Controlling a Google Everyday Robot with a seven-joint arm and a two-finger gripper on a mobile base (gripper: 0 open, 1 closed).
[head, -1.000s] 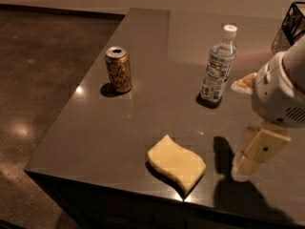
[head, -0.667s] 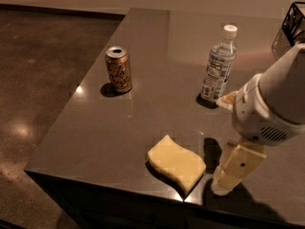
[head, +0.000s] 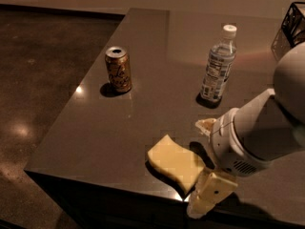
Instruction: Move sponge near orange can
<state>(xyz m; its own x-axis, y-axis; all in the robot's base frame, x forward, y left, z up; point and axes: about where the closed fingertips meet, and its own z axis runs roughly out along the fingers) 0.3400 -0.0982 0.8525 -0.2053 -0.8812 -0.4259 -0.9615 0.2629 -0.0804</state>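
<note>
One yellow sponge [head: 174, 163], likely soft and light, lies at the bench [head: 143, 123] front edge, well apart from the orange can [head: 118, 69]. The gripper [head: 202, 202] sits just beside its right end; it is wide open. Best pinched across its narrow middle.

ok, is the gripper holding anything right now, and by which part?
No, nothing. The gripper is right at the near corner of the sponge, which lies flat, but no hold on it can be made out.
</note>
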